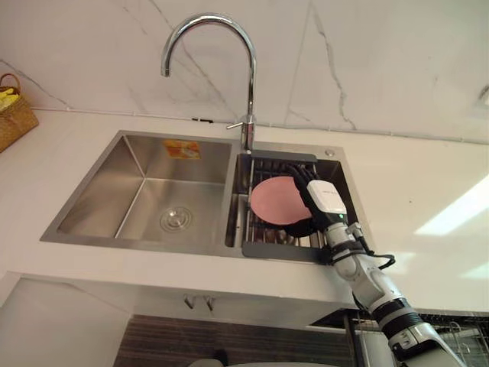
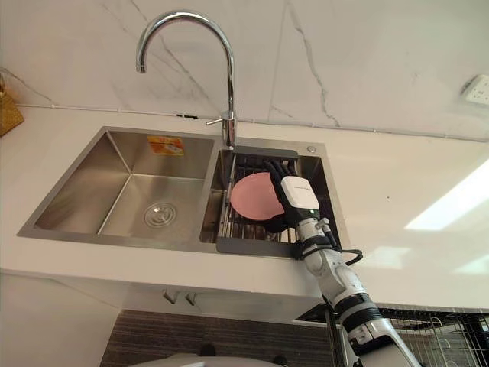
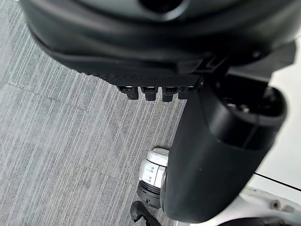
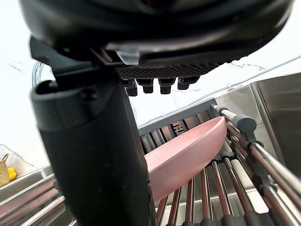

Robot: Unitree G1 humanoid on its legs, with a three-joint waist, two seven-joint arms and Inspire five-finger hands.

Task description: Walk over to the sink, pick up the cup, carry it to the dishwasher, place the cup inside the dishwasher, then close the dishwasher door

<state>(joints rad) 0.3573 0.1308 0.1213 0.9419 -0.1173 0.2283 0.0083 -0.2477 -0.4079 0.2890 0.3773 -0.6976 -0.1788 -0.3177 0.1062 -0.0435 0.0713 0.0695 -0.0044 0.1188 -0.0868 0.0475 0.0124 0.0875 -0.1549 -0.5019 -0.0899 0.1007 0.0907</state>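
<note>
Hanging over the ribbed grey floor (image 3: 70,141), the left hand (image 3: 155,47) is slack and empty. Across the white desk (image 1: 397,164), a brushed-steel sink (image 1: 99,199) and a curved chrome faucet (image 1: 250,84) give way to a barred rack (image 1: 275,251). There the pink dish (image 1: 276,200) lies tilted, shallower than a cup. The right hand (image 1: 322,197) is spread over it, fingers straight, gripping nothing. The dish looks smooth, rigid, probably light and slippery; pinching its rim looks best.

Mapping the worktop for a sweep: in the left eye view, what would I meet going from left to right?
basket → drain → pink dish → robot hand
</note>
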